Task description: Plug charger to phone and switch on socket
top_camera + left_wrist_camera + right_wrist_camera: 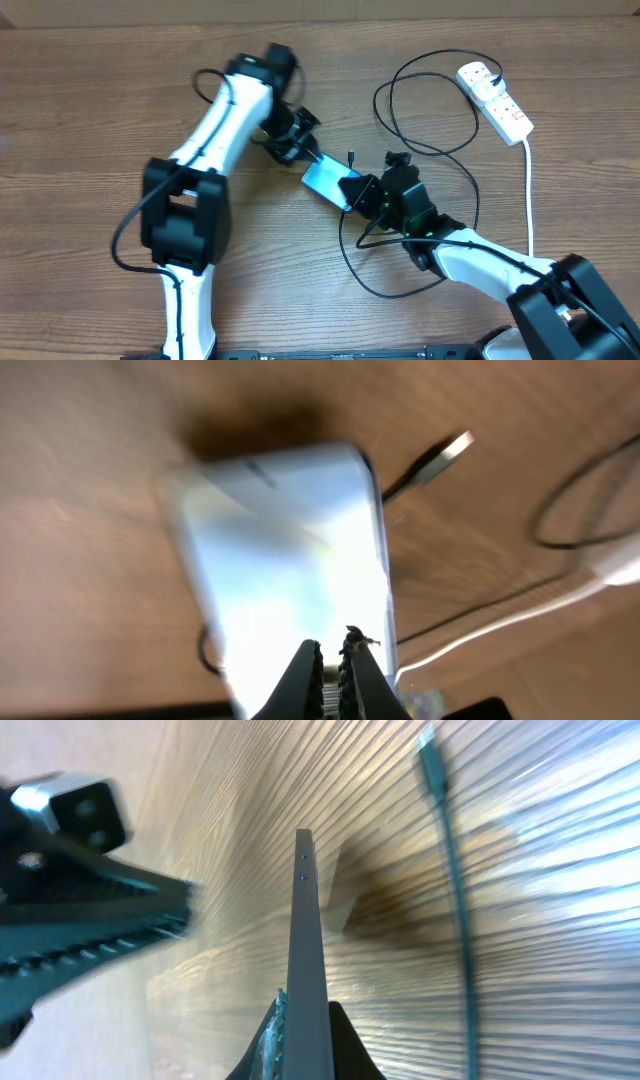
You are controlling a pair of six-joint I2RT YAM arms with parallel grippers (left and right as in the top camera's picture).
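The phone (pixel 325 178), with a blue-cyan screen, is held tilted above mid-table. My right gripper (pixel 360 190) is shut on its right end; in the right wrist view the phone (pixel 303 940) stands edge-on between the jaws (pixel 303 1020). My left gripper (pixel 297 143) is at the phone's upper-left end, fingers shut (pixel 335 652) over the blurred bright screen (pixel 285 550). The charger's black cable (pixel 440 150) loops across the table, and its connector tip (pixel 352 157) lies loose just above the phone (pixel 455 445) (pixel 430 760). The white socket (pixel 495 100) lies at the far right with the charger plug in it.
The socket's thick white cord (pixel 528 190) runs down the right side. Cable loops (pixel 370 270) lie on the wooden table beside and below my right arm. The left gripper's body (pixel 90 910) shows at the left of the right wrist view.
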